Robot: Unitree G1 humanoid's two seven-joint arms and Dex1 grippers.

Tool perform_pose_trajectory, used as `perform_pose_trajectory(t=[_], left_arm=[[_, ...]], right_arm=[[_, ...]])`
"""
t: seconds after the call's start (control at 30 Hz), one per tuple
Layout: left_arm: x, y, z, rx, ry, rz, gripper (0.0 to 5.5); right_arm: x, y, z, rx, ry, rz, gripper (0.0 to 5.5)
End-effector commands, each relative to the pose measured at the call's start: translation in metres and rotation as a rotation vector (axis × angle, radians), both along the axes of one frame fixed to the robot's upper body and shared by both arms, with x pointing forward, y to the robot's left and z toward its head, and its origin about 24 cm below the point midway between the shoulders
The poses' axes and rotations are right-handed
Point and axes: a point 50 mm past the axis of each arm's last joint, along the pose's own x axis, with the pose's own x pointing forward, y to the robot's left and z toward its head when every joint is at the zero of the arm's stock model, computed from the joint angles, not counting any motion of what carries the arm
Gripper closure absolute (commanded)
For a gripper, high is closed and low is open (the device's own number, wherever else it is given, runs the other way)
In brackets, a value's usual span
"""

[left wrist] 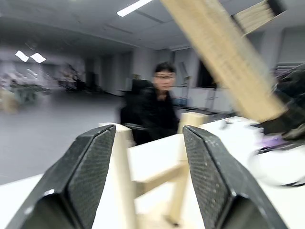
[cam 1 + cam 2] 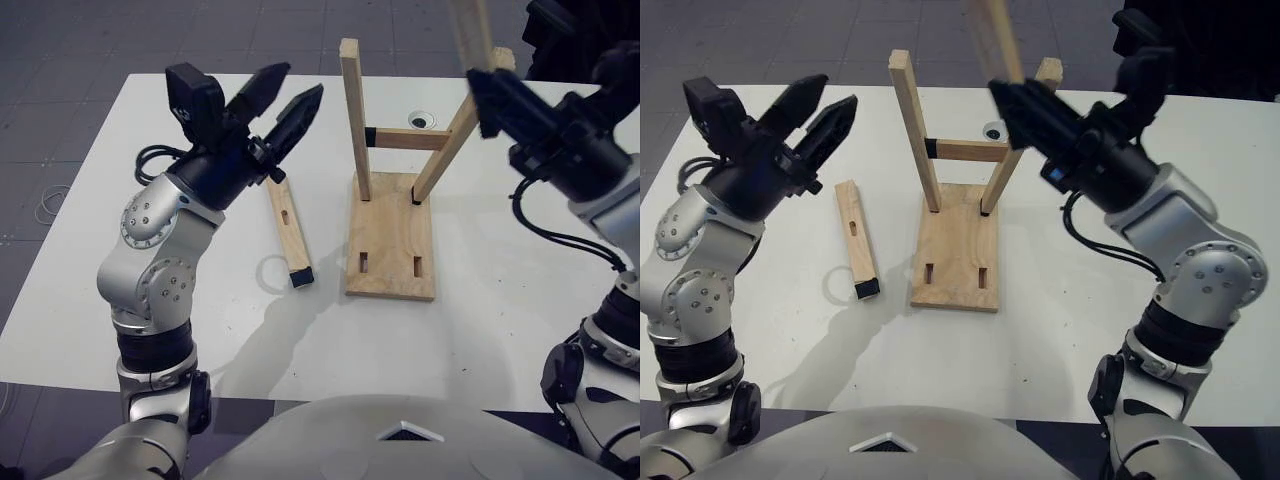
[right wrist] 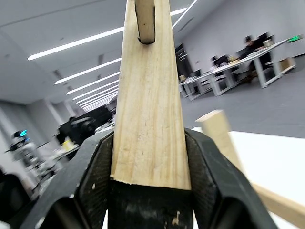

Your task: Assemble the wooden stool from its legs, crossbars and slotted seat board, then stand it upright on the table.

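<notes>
Seat board (image 2: 390, 235): lies flat at the centre of the white table (image 2: 500, 330), with two open slots at its near end.
Standing legs: two, at the board's far end; the left leg (image 2: 355, 120) is upright and the right leg (image 2: 450, 140) tilts to the right. Whether they sit fully in their slots is not clear.
Crossbar (image 2: 410, 139): horizontal, joining the two standing legs.
Loose leg (image 2: 289, 230): flat on the table just left of the board, with a dark cap at its near end.
Left gripper (image 2: 300, 82): raised over the table's left side, fingers part open, holding nothing.
Right gripper (image 3: 150, 143): raised at the far right, clamped on a fourth leg (image 3: 150, 86).
</notes>
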Motion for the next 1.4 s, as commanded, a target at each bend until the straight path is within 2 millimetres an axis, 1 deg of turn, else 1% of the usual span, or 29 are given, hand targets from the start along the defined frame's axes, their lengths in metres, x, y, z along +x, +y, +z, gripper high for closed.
perform_pose_trajectory(t=[0.03,0.13,0.23,0.3,0.4,0.5,0.57,0.7,0.93,1.23,1.33,1.4], left_arm=[[-0.010,-0.006,-0.006,-0.175,0.162,-0.098,2.90],[-0.023,-0.009,-0.010,-0.307,0.268,-0.167,2.90],[-0.033,-0.009,-0.010,-0.416,0.337,-0.251,2.90],[-0.037,-0.008,-0.010,-0.444,0.367,-0.295,2.90],[-0.037,-0.007,-0.007,-0.484,0.387,-0.308,2.90],[-0.035,-0.011,-0.008,-0.471,0.413,-0.326,2.90],[-0.034,-0.016,-0.009,-0.451,0.425,-0.345,2.55],[-0.033,-0.024,-0.007,-0.437,0.424,-0.387,2.04],[-0.032,-0.027,-0.003,-0.468,0.422,-0.424,1.09],[-0.027,-0.040,-0.005,-0.482,0.449,-0.476,1.09],[-0.025,-0.040,-0.003,-0.497,0.445,-0.483,1.09],[-0.023,-0.036,-0.001,-0.516,0.438,-0.472,1.09]], right_arm=[[-0.001,0.009,-0.009,0.009,-0.009,0.087,3.46],[-0.003,0.008,-0.015,0.046,0.010,0.121,3.46],[-0.006,0.011,-0.020,0.083,0.036,0.182,3.46],[-0.007,0.012,-0.021,0.095,0.046,0.219,3.46],[-0.009,0.013,-0.021,0.115,0.063,0.270,3.46],[-0.013,0.017,-0.020,0.144,0.077,0.334,3.46],[-0.013,0.022,-0.018,0.157,0.080,0.363,3.46],[-0.012,0.027,-0.016,0.164,0.080,0.386,3.46],[-0.014,0.031,-0.015,0.159,0.079,0.411,3.46],[-0.021,0.035,-0.018,0.140,0.078,0.462,3.46],[-0.024,0.035,-0.021,0.123,0.086,0.459,3.46],[-0.025,0.034,-0.023,0.114,0.089,0.455,3.46]])
